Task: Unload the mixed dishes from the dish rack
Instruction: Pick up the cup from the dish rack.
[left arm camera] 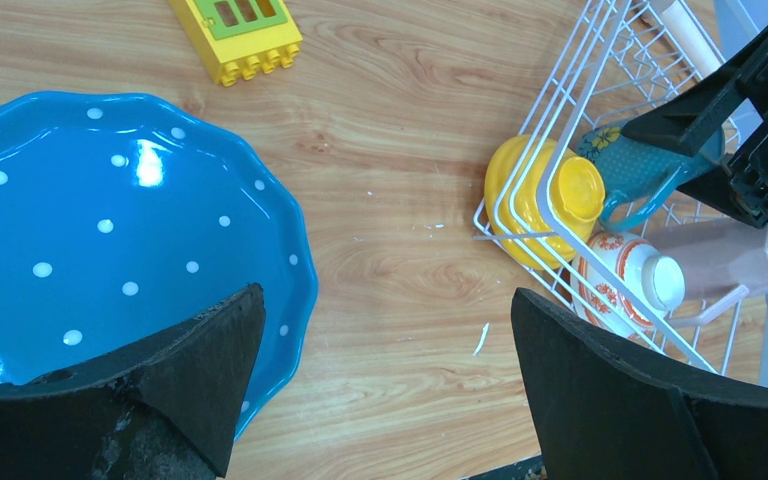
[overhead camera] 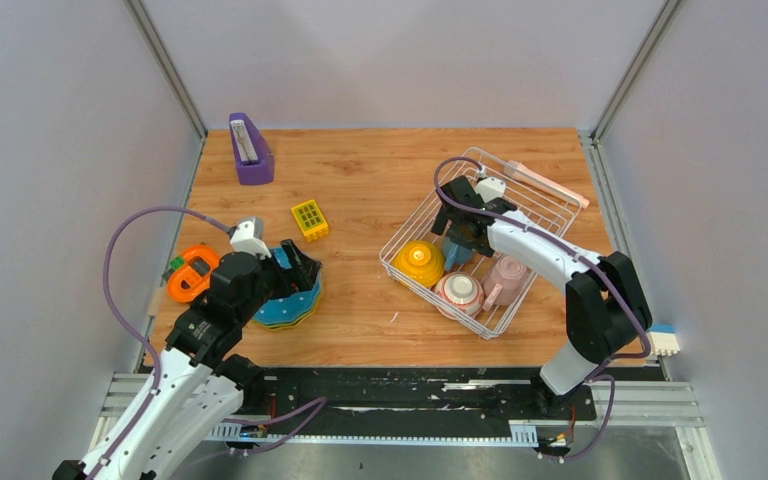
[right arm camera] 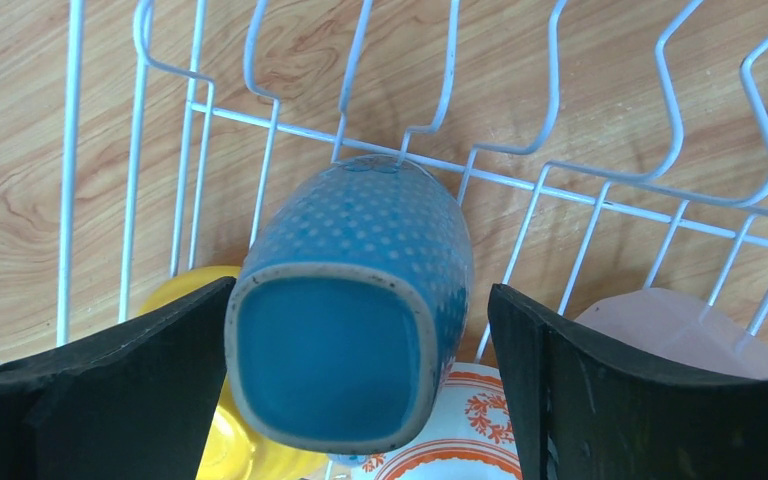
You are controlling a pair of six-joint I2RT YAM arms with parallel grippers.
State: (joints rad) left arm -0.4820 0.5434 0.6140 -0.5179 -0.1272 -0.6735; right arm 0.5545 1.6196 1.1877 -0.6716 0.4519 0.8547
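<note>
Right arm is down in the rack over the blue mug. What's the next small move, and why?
Probably close the right gripper on the blue mug. The right wrist view shows its fingers open on either side of the mug, whose base faces the camera. The mug rests in the dish rack beside the yellow bowl, and nothing is gripped yet.

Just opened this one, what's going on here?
Dishes are coming out of the dish rack. The right claw is down inside it, open, with its fingers either side of the blue mug but not clamped on it. A yellow bowl, a red-rimmed cup and a pink mug also lie in the rack. The left claw hovers open above a blue dotted plate lying on the table, outside the rack.
</note>
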